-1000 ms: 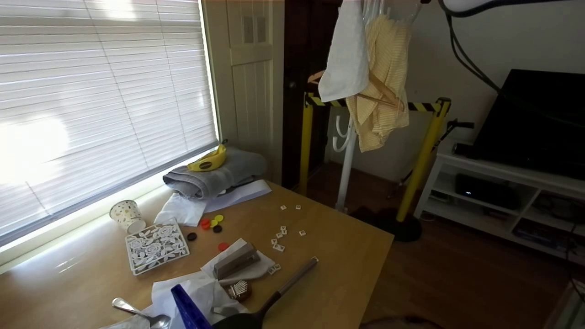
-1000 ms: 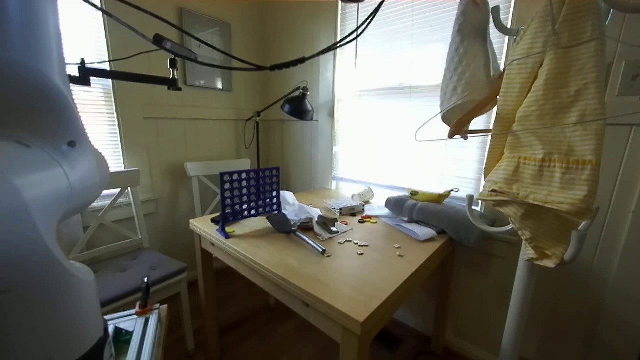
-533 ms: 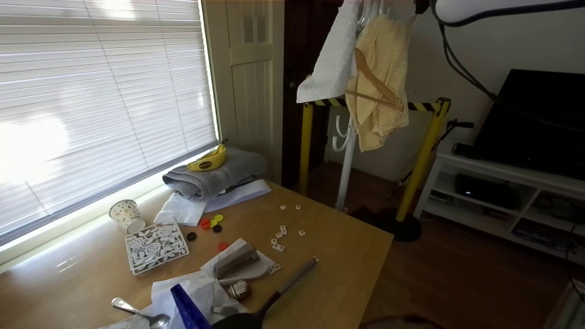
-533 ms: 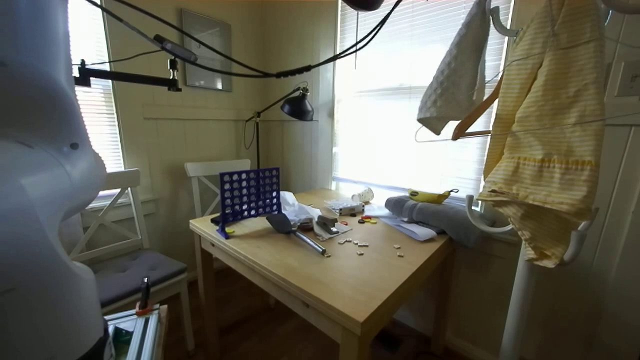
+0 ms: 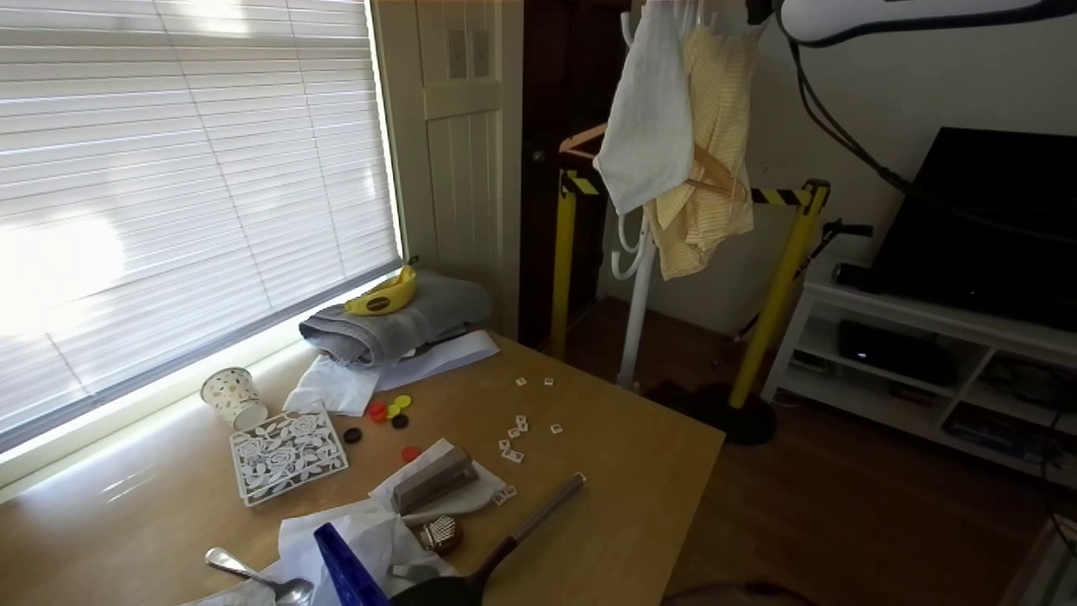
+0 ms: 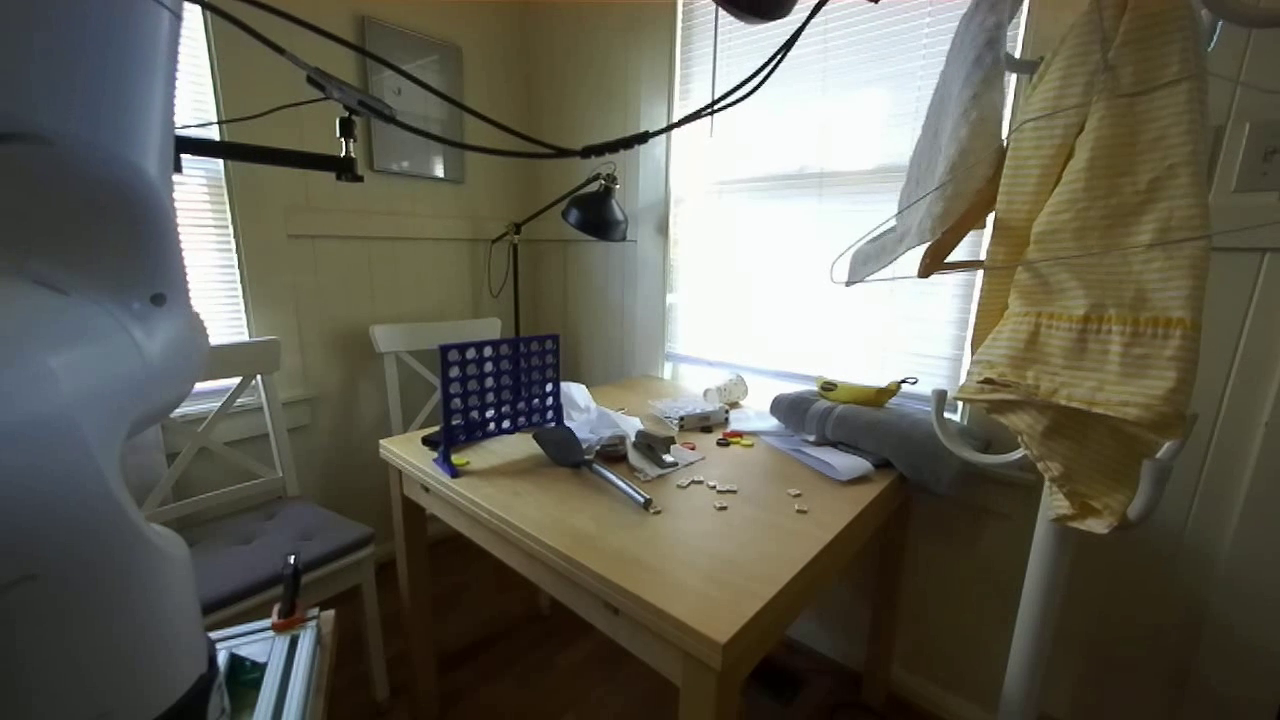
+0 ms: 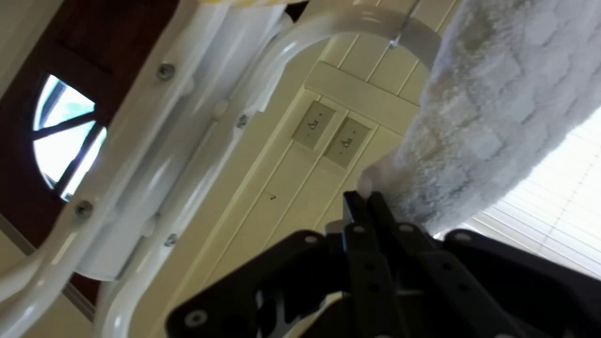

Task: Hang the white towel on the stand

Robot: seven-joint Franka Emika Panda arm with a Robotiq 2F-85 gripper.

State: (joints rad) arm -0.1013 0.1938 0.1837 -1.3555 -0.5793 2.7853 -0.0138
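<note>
The white towel [image 7: 497, 103] hangs from my gripper [image 7: 364, 196], whose fingertips are shut on its edge in the wrist view. The towel also shows hanging down in both exterior views [image 5: 649, 118] [image 6: 945, 150]; its top and the gripper are out of frame there. The white stand [image 7: 150, 155] is beside the gripper in the wrist view, and its pole shows in both exterior views [image 5: 637, 316] [image 6: 1035, 600]. An upper hook [image 7: 366, 19] of the stand curves behind the towel's edge. I cannot tell whether the towel touches it.
A yellow striped cloth [image 5: 719, 101] and a wooden hanger [image 6: 965, 235] hang on the stand beside the towel. A thin wire hanger [image 6: 850, 262] sticks out there. Lower hooks [image 6: 970, 445] project from the pole. A cluttered table [image 5: 623, 471] stands nearby.
The towel swung toward the window, then back toward the yellow cloth, and hangs lower in an exterior view. The arm and its cables moved toward the stand; the towel now covers part of the upper hook.
</note>
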